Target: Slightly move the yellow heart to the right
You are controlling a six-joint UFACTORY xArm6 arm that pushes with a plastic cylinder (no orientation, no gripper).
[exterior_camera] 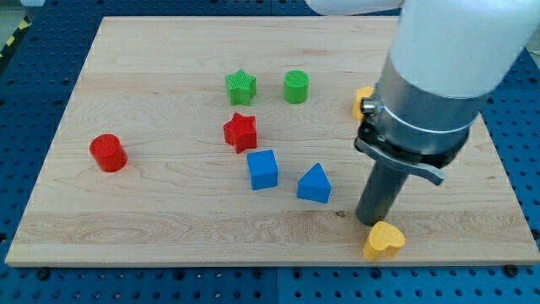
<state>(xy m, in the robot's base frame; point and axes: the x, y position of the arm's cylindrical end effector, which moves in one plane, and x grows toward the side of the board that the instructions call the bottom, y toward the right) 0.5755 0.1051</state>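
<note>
Your yellow heart (384,241) lies near the bottom edge of the wooden counter (169,228), toward the view's right. The rod comes down just above and to the left of it, and my tip (372,223) sits at the heart's upper left edge; it looks to be touching, though the rod's own shadow makes the contact hard to confirm. There is no gripper on this arm, only the dark rod under the wide grey and white body that fills the view's upper right, so nothing is being held.

A second yellow block (363,102) peeks out from behind the arm's body near the view's right; most of it is hidden and you cannot make out its shape.

In the middle of the counter you have a blue cube (262,169) with a blue triangular block (314,184) just to its right. A red star (240,132) sits just above the cube. Higher up, a green star (240,86) and a green cylinder (296,86) stand near each other. A red cylinder (108,153) stands alone, well apart at the view's left.
</note>
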